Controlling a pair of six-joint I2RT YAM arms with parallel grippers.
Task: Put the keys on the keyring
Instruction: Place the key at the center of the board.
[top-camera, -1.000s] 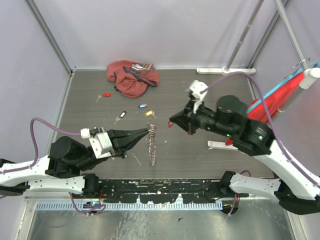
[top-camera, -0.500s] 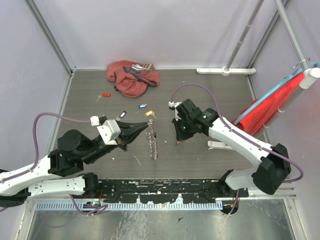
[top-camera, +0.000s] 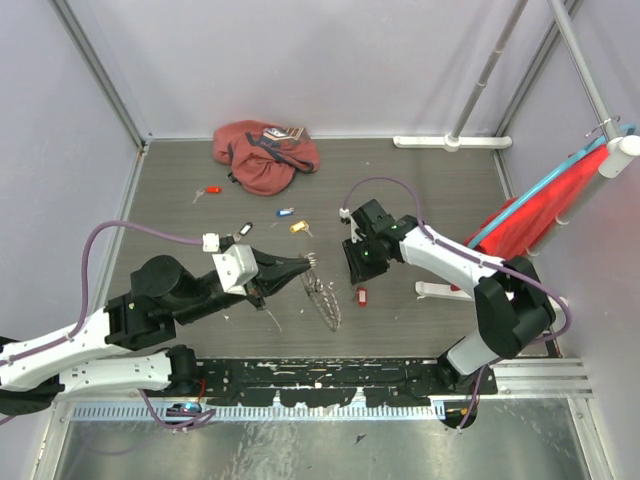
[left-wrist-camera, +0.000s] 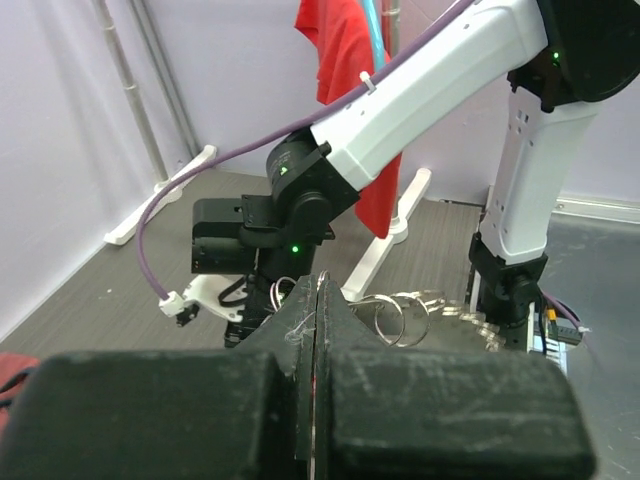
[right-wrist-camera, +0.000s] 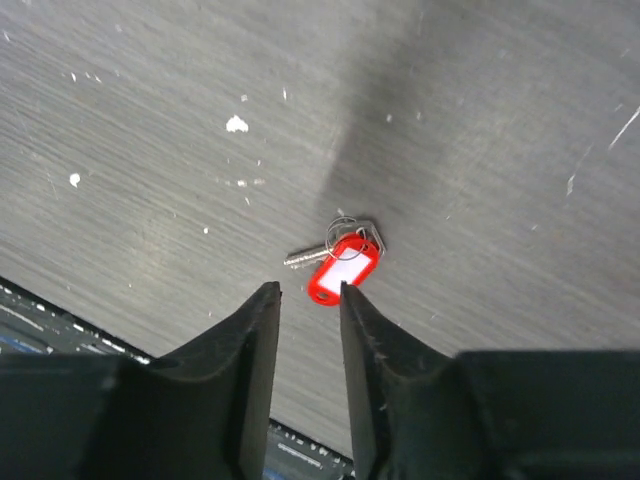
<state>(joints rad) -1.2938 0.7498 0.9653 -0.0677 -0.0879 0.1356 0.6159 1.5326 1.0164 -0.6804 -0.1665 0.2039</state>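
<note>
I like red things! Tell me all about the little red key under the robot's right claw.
The red key has a red plastic tag with a white window, a thin wire loop and a small silver blade sticking out beside the tag. It lies flat on the grey table, with nothing else touching it. The right gripper hangs over it with its fingers open, one on each side, not holding it.

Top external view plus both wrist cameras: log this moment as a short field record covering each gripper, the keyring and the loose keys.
left gripper: shut on the keyring, bunch trailing from its fingertips
right gripper: open, empty, pointing down over the red-tagged key
red-tagged key: flat on the table, not on the keyring
other loose keys: red key, black key, blue key, yellow key, all on the table
cloth bag: far side
</note>
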